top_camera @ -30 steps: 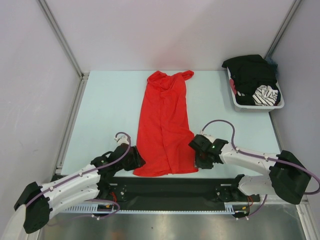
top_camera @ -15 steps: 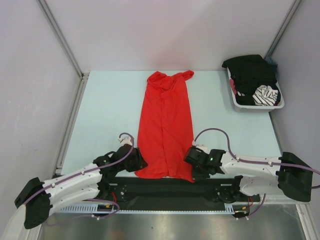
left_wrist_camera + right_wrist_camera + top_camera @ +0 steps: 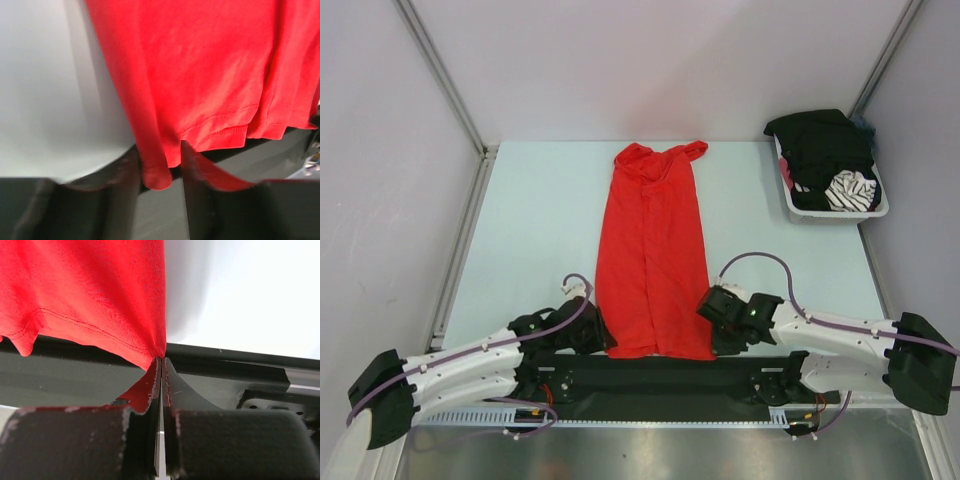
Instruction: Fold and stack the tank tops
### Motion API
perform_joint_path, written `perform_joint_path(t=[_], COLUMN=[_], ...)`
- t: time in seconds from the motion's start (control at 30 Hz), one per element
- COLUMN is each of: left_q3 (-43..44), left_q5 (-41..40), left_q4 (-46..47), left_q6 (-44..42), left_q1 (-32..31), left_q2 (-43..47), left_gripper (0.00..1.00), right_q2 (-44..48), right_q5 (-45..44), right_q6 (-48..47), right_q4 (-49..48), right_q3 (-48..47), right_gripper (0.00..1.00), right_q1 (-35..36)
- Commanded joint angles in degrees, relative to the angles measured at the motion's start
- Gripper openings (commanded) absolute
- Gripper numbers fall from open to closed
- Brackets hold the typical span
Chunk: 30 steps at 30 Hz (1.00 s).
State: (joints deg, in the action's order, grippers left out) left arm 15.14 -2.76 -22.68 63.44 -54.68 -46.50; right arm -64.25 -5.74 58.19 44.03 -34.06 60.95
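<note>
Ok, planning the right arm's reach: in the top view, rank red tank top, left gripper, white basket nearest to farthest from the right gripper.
1. red tank top: corner pinched by the right gripper.
2. left gripper: opposite hem corner, left.
3. white basket: far right.

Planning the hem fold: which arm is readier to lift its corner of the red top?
Right. The right gripper is shut on a hem corner of the red top. The left gripper only straddles its corner, jaws apart, so it must close first.
</note>
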Motion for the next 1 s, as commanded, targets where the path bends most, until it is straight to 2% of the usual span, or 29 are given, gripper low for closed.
perform_joint_path(t=[0.0, 0.13, 0.47, 0.6, 0.8, 0.97], left_q3=[-3.19, -2.39, 7.53, 13.15, 21.4, 28.8], left_q5=[-0.57, -2.76, -5.94, -8.21, -9.01, -10.16], left_q4=[-13.1, -13.01, -21.44, -19.17, -12.57, -9.76], left_q6=[1.33, 1.95, 1.08, -1.11, -9.01, -14.64], left_q1=[-1.31, -1.4, -1.4, -0.35, 7.64, 10.46], left_q2=[-4.03, -5.53, -6.93, -9.83, -15.36, -20.46], left_gripper=[0.37, 0.0, 0.0, 0.0, 0.0, 0.0], right_q2=[1.23, 0.97, -0.35, -3.07, -7.37, -11.85], right_q5=[-1.03, -1.03, -1.91, -1.91, -0.24, 0.99], right_q6=[-2.81, -4.14, -9.23, -14.05, -22.49, -26.72], right_q4=[1.24, 0.71, 0.79, 0.18, -2.54, -4.04], right_q3=[-0.83, -1.27, -8.46, -12.95, -19.36, -25.07], right_gripper=[0.0, 0.0, 0.0, 0.0, 0.0, 0.0], right_q1=[-0.92, -1.53, -2.32, -6.53, -15.4, -19.71])
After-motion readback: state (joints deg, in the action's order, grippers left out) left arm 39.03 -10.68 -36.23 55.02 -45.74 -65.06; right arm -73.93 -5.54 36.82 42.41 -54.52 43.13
